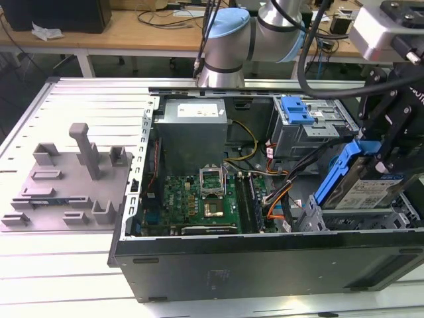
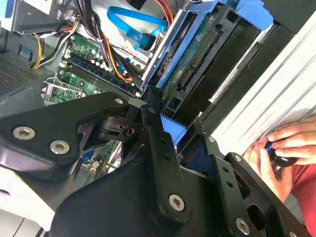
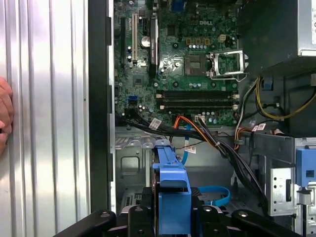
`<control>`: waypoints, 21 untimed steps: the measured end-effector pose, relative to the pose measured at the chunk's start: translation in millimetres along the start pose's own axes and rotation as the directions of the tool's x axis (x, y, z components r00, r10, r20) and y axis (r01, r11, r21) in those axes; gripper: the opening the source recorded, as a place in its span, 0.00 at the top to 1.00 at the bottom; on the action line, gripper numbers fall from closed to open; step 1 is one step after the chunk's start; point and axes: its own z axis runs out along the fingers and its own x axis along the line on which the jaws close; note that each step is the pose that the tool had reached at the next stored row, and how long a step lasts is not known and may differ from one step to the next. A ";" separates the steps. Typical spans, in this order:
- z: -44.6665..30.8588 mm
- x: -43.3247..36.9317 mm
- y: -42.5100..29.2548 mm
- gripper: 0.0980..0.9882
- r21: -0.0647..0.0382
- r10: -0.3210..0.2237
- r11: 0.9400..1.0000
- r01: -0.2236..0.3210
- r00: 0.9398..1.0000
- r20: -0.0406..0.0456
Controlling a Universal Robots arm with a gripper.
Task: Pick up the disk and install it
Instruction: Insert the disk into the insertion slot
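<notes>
the end effector (image 1: 383,158) is clamped shut on the disk (image 1: 364,192), gripping its blue frame. the disk hangs tilted, low end inside the case (image 1: 265,265), over the bay (image 1: 404,213) at the exterior view's right.

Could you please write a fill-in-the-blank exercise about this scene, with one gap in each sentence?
The hand is shut on the disk, whose plastic frame is ____ in colour. The disk is ____, not level, at the open computer case. The motherboard inside the case is ____. In the exterior view, the grey fixture lies on the case's ____ side.
Missing words: blue; tilted; green; left.
</notes>
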 end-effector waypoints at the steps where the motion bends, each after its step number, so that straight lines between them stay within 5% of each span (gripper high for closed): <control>1: 1.0 0.1 0.0 0.70 0.000 0.000 1.000 0.000 1.000 0.000; 14: 12.4 0.8 -0.1 0.70 0.000 0.000 1.000 0.000 1.000 0.000; 21: 13.0 0.9 -0.1 0.62 0.000 0.000 1.000 0.000 1.000 0.000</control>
